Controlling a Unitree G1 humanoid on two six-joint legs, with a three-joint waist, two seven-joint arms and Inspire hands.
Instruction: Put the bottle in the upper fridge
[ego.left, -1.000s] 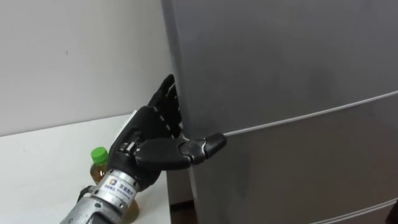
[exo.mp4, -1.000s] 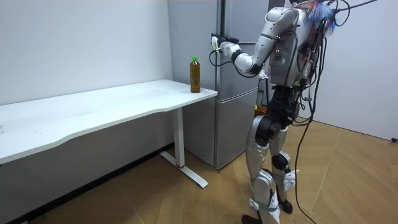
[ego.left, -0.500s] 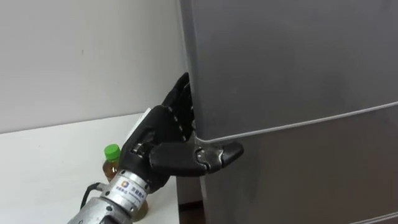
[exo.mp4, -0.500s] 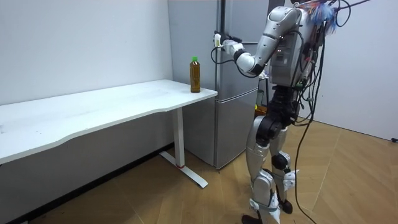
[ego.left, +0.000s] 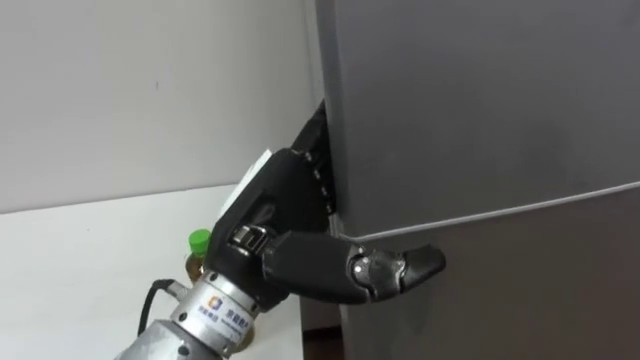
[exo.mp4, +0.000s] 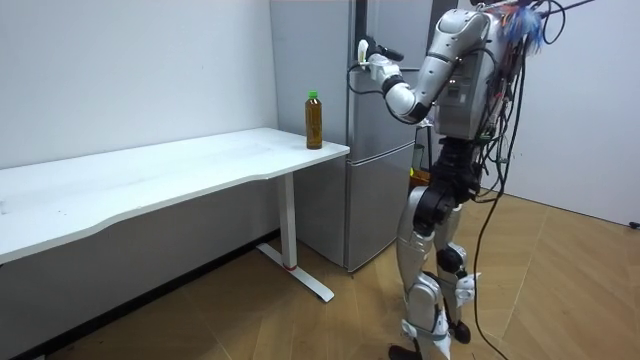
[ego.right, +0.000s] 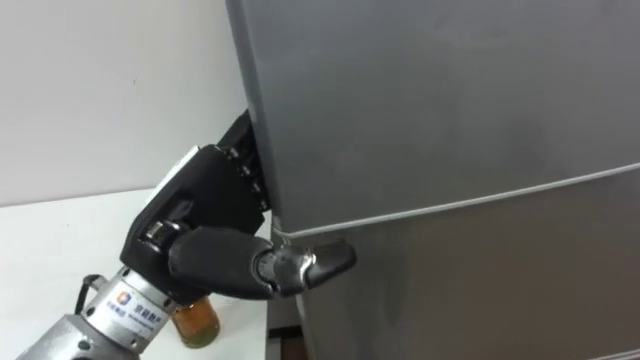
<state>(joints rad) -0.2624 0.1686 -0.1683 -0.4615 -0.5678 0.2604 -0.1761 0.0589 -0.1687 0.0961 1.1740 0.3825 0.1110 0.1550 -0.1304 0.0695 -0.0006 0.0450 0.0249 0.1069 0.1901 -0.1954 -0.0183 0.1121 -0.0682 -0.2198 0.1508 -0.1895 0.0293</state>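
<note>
Left hand (ego.left: 290, 215) is at the fridge door (ego.left: 480, 110) edge, can't tell if it's gripping. Bottle (ego.left: 199, 245) is on the table (ego.left: 80, 260), left of the fridge door.

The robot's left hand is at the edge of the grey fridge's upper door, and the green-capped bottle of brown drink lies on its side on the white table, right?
No: the room view shows the green-capped bottle of brown drink standing upright on the white table. The left hand is at the edge of the grey fridge's upper door.
</note>
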